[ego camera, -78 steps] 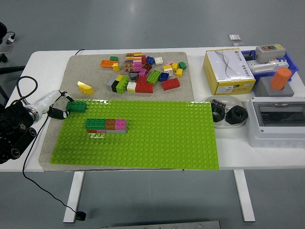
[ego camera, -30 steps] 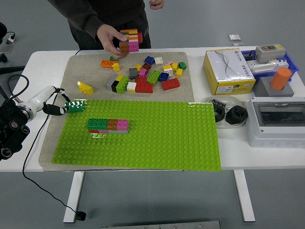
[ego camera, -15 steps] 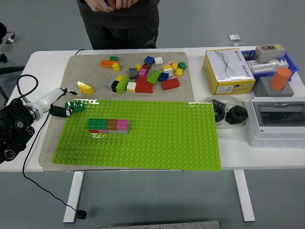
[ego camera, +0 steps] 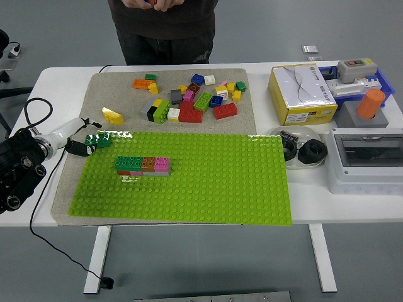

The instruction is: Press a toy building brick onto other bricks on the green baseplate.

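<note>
My left hand (ego camera: pixel 80 146) is open around a dark green brick (ego camera: pixel 100 139) at the green baseplate (ego camera: pixel 208 189)'s far-left corner. The brick row (ego camera: pixel 142 166), long axis left-to-right, sits right of it and nearer me. I see no right hand.

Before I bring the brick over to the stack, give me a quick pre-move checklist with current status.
1. Brick held: no. The left robot hand is open around the dark green brick at the baseplate's far-left corner.
2. Target visible: ok. The stack, green, brown and pink on top, sits unobstructed on the baseplate.
3. Path clear: ok. Only bare studs lie between brick and stack.
4. Person clear: ok. The person's hands are at the far side, off the table.
5. Brick level: cannot tell; it looks slightly tilted.
6. Right arm: cannot tell; not in view.
</note>
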